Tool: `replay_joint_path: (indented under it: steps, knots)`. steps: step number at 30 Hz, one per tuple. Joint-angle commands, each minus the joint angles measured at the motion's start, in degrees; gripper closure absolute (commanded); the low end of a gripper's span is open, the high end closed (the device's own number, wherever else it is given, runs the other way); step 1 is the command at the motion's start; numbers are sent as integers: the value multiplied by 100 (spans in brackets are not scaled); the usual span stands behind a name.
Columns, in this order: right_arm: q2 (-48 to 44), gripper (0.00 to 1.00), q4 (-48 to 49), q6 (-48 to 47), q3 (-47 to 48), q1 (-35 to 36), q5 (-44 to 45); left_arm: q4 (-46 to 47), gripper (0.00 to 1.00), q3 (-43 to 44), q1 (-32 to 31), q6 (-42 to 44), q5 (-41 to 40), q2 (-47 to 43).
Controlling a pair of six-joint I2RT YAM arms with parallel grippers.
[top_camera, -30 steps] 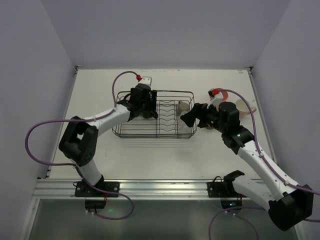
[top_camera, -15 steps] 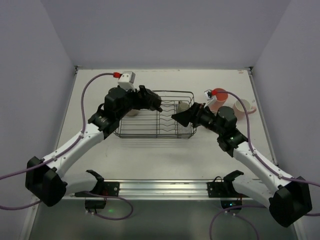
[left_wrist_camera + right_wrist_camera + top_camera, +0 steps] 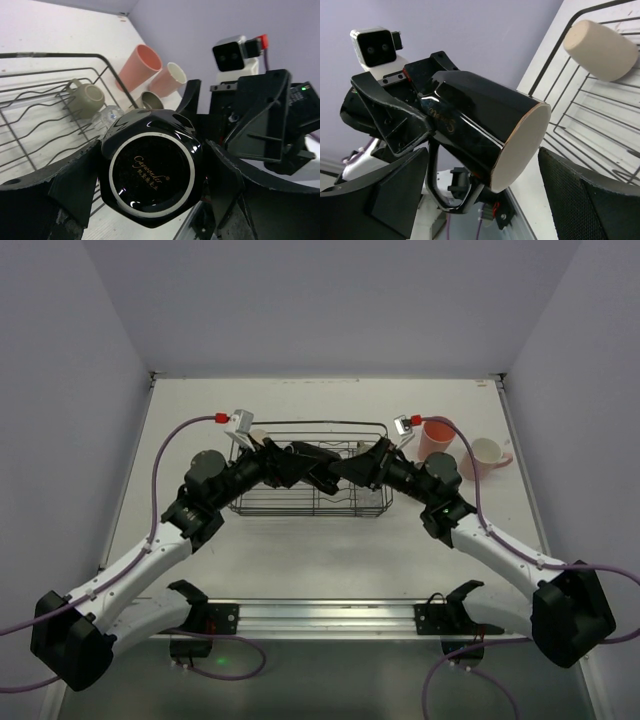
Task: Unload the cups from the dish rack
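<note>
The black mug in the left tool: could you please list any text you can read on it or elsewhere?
"Caywonder", gold script, last letters uncertain: on the base of the black mug.
Smaller gold line beneath it: too small to read.
Gold lettering on the mug's side, right wrist view: partly hidden, unreadable.
No other text visible.

Tumbler (image 3: 435, 438) and handled mug (image 3: 487, 453) — right of dish rack (image 3: 290, 506)

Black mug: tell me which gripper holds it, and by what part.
The left gripper holds the black mug by its side walls near the base, mouth pointing away. The right gripper is open around the mouth end, not gripping.
</note>
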Motion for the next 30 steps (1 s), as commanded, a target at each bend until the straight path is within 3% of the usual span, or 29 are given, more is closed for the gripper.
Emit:
replay_joint_path:
  steps: [1,3,8,11,12,13,15,16,18,21,25,30]
  knots:
    - [31,7,553,262,99,184,-36,1594,78,-91,-18,-701,496,-235]
    - [75,9,842,358,116,228,-141,1910,78,-241,-18,-799,645,-200]
    - [241,35,1834,736,90,351,-230,2192,68,-452,-10,-984,866,-42]
    - [268,41,2117,850,20,395,-19,2141,48,-557,-18,-993,735,-147]
    - [277,47,2205,886,-15,404,86,2079,43,-566,-18,-967,691,-226]
    - [277,60,2397,938,-68,404,139,1991,34,-584,-18,-923,655,-252]
    - [286,74,2548,1053,-191,404,218,1929,24,-601,-18,-887,585,-323]
    - [294,86,2601,1088,-209,395,210,1920,14,-628,-18,-870,585,-332]
    - [303,97,2741,1149,-244,404,183,1850,6,-628,-18,-817,594,-367]
    - [181,100,2742,1106,-341,395,227,1464,0,-540,-18,-554,497,-463]
    - [-353,100,1602,510,-262,395,201,176,0,12,-18,410,50,-744]
    - [-1216,100,-1558,-1124,326,395,534,-1118,0,593,-10,1379,-794,-1149]
